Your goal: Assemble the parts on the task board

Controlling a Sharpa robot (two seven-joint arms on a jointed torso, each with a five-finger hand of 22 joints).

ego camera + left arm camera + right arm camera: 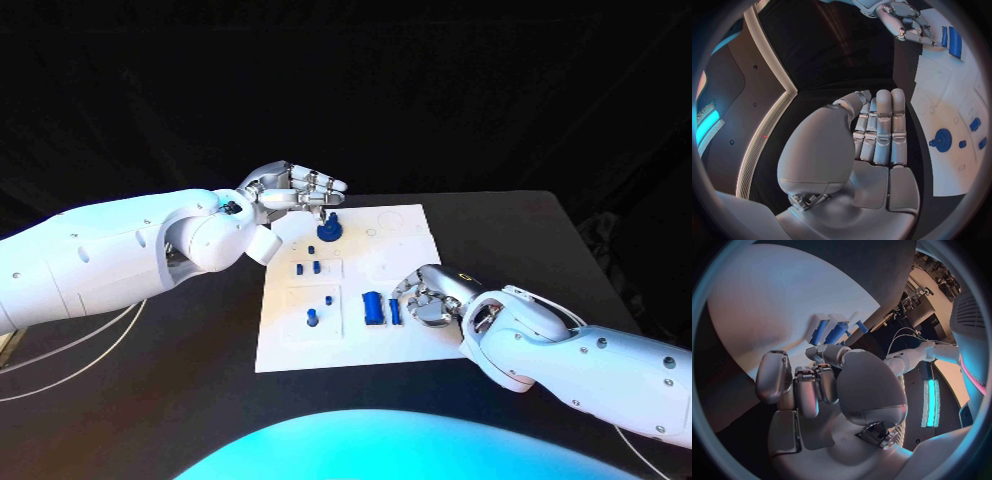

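Blue parts on the white task board (418, 225) at mid-table: a gear-like round part (327, 233) stands near the board's far edge, small pegs (307, 268) stand in the middle field, another peg (312, 317) nearer the robot, and a cylinder (374, 307) with a slim bar (394, 311) lies at the near right. The left hand (296, 190) hovers high over the table, well clear of the round part. The right hand (428, 295) hovers near the cylinder and bar.

Step in hand, as judged: the left hand waiting empty, with the cylinder next to be picked. That move would call for the right hand to open and close round the cylinder without knocking the bar.

Left wrist view: the left hand (873, 135) has its fingers straight and pressed together, holding nothing, the round part (942, 140) apart from them; the head view hides this. Right wrist view: the right hand (817, 385) has its fingers curled inward on nothing, with the cylinder (836, 333) and bar (819, 331) lying beyond the fingertips.
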